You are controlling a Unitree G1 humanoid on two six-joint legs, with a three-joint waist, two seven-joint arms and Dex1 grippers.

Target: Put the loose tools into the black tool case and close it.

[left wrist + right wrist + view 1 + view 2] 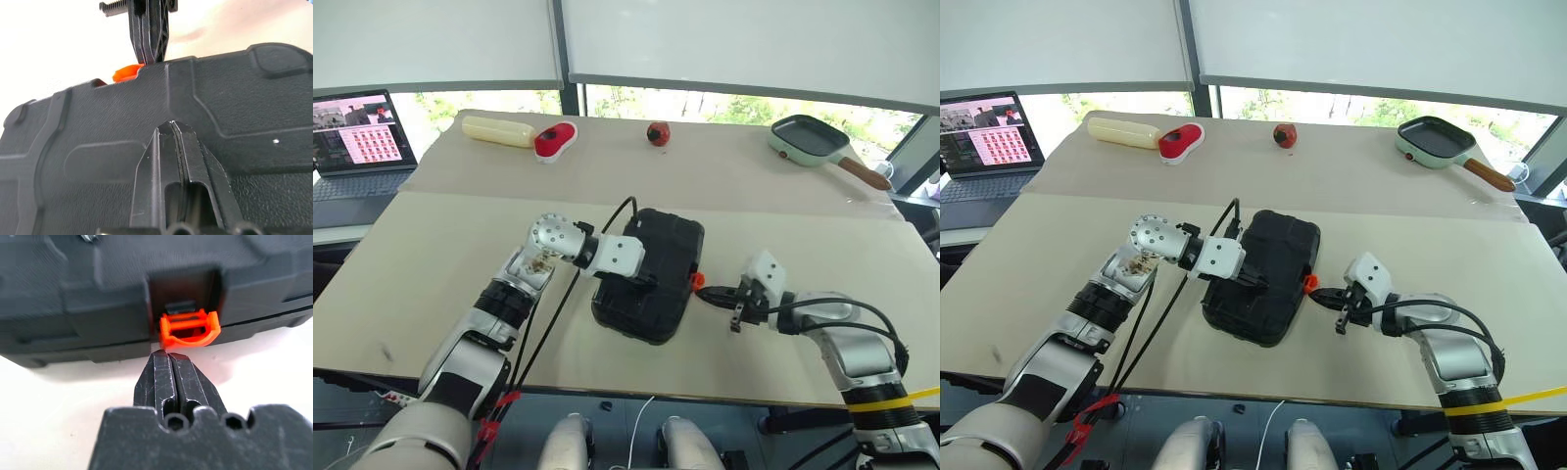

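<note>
Right gripper (pixel 168 363), fingers pressed together and holding nothing, tips just short of the orange latch (pixel 189 329) on the near edge of the black tool case (pixel 651 274). Latch hangs open, tab flipped out and down from its recess, not yet snapped. Thin seam visible along the case edge on both sides of the latch, so the lid is down but likely not locked.

Left gripper (pixel 177 147), fingers also closed and empty, resting tip-down on the ribbed lid. From the head camera it sits on the case's left half, apparently pinning the shell to the tan table (pixel 440 255). Case lies mid-table, skewed slightly, latch side facing the right arm. No loose tools seen on the table around it; judged to be already inside.

Risks from here:
- Closed fingertips are narrow and the latch is small. A push off-centre could slide past the tab and jab the case wall instead.
- A sideways shove may skid the case across the smooth table if the left hold is light.
- If a tool inside sits proud of its slot, the lid will spring and the latch will not catch.
- Upward push under the tab could lift the case edge rather than pivot the latch.

Green frying pan (pixel 808 140) at the far edge, well apart, no concern.
</note>
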